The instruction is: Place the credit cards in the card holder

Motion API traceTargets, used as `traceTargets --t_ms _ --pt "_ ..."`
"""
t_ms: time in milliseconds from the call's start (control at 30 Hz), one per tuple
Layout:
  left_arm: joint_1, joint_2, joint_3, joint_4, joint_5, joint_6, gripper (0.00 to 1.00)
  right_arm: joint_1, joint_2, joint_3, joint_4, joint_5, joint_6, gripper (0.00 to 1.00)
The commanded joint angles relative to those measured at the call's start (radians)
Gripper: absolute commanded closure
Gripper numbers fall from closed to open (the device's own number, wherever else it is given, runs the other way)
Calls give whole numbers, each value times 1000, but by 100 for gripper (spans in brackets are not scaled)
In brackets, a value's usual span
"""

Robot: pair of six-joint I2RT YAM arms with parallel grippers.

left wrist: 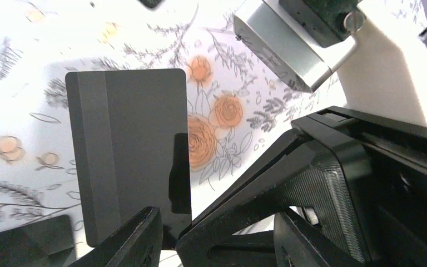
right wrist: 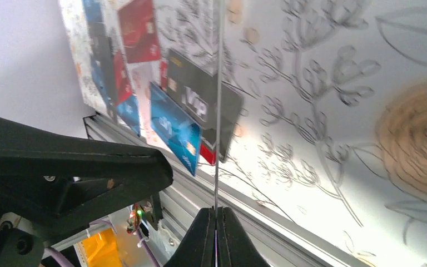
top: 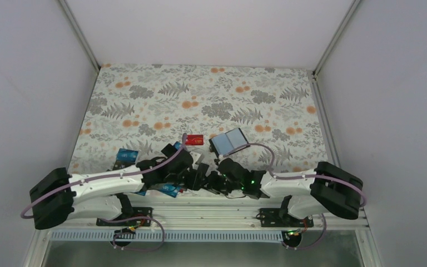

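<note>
My right gripper (right wrist: 217, 210) is shut on a thin black credit card (left wrist: 128, 150), which stands edge-on between its jaws in the right wrist view. Seen from the left wrist, the card faces the camera above the floral cloth, and a right fingertip (left wrist: 180, 172) is clamped on its right edge. My left gripper (left wrist: 219, 222) stands open just below the card, its fingers apart and gripping nothing. The card holder (top: 229, 141) lies open on the cloth behind both grippers, grey-blue inside up. More credit cards lie loose: a red one (top: 194, 139) and blue ones (top: 127, 155), (top: 169, 189).
Several cards lie overlapped near the table's front edge under the left arm, among them a blue card (right wrist: 172, 128), a black printed card (right wrist: 200, 103) and a red card (right wrist: 139, 30). The metal front rail (top: 211, 214) runs below both arms. White walls enclose the table.
</note>
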Motion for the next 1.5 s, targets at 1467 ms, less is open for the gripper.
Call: traceTargets --t_ms 1467 --pt "714 -157 434 -40 839 495 51 -676 -172 369 -109 -1009 -939 96"
